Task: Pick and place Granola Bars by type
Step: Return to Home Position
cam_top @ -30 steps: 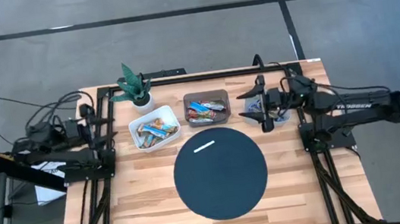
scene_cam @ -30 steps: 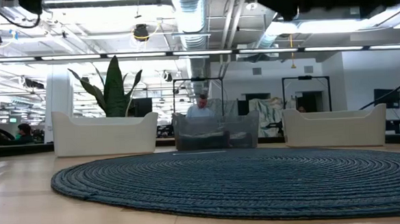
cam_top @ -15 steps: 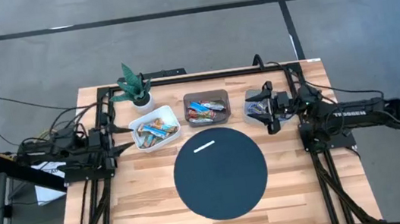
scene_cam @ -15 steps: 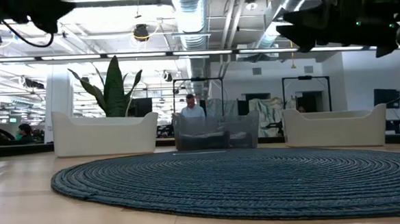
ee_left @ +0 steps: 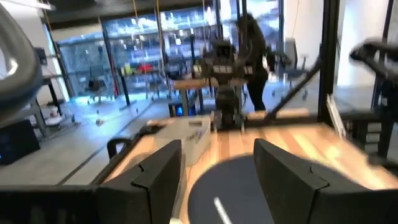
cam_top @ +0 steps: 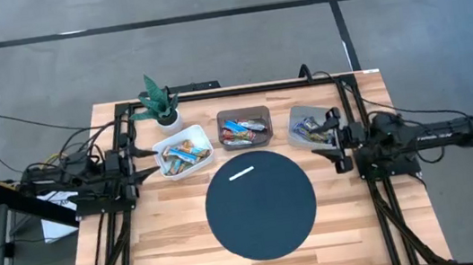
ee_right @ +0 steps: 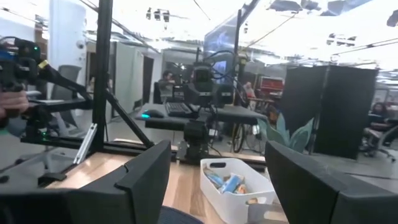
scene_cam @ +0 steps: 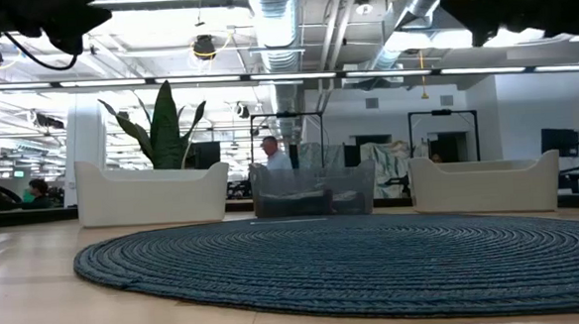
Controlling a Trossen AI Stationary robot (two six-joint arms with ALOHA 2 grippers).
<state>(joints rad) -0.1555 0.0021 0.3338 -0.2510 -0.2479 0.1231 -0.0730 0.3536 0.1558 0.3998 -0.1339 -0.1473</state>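
Observation:
The granola bars lie in three bins at the table's far side. Mixed blue and orange ones fill the white bin (cam_top: 183,153), blue and multicoloured ones the dark grey bin (cam_top: 245,127), and a few the light grey bin (cam_top: 308,126). My left gripper (cam_top: 139,162) hangs open at the table's left edge, left of the white bin. My right gripper (cam_top: 327,146) hangs open just near-right of the light grey bin. Both are empty. The right wrist view looks across at the white bin (ee_right: 233,183) with its bars.
A round dark woven mat (cam_top: 261,204) covers the table's middle, with a thin white strip (cam_top: 241,173) on its far part. A small potted plant (cam_top: 159,104) stands at the far left behind the white bin. Black frame rails run along both side edges. People move in the room beyond.
My right gripper has pulled back from over the light grey bin toward the table's right and near side, and that bin's bars now show uncovered. My left arm shifted a little toward the near edge early on, then kept still.

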